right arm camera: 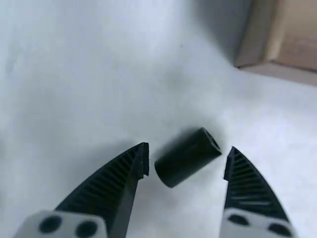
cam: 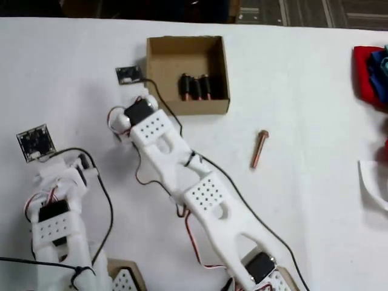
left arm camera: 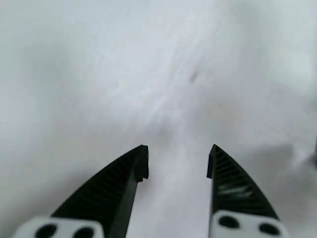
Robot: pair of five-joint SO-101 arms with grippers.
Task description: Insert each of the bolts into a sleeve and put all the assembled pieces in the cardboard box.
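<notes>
The white table (cam: 291, 91) spreads under everything. My two arms come up from its near edge: my left arm (cam: 57, 212) stands at the near left, and my right arm (cam: 182, 163) stretches far and leftward towards the box.

The cardboard box (cam: 200, 107) sits open on the far middle of the table. Three dark assembled pieces (cam: 195, 86) with copper ends lie side by side inside it, against its near right part. In my right wrist view a corner of the box (right arm camera: 282, 39) stands close beyond my fingers.

My left gripper (left arm camera: 177, 161) hangs over bare table with its fingers held wide and nothing between them. My right gripper (right arm camera: 187, 161) is just left of the box's near left corner, fingers also spread wide.

The copper bolt (cam: 259, 148) lies flat on the table to the right of my right arm, nearer than the box and well apart from both grippers.

The black sleeve (right arm camera: 188, 156) lies on its side on the table, right between my right fingertips. It sits slantwise across the gap, each end just beside a tip, not clamped.
</notes>
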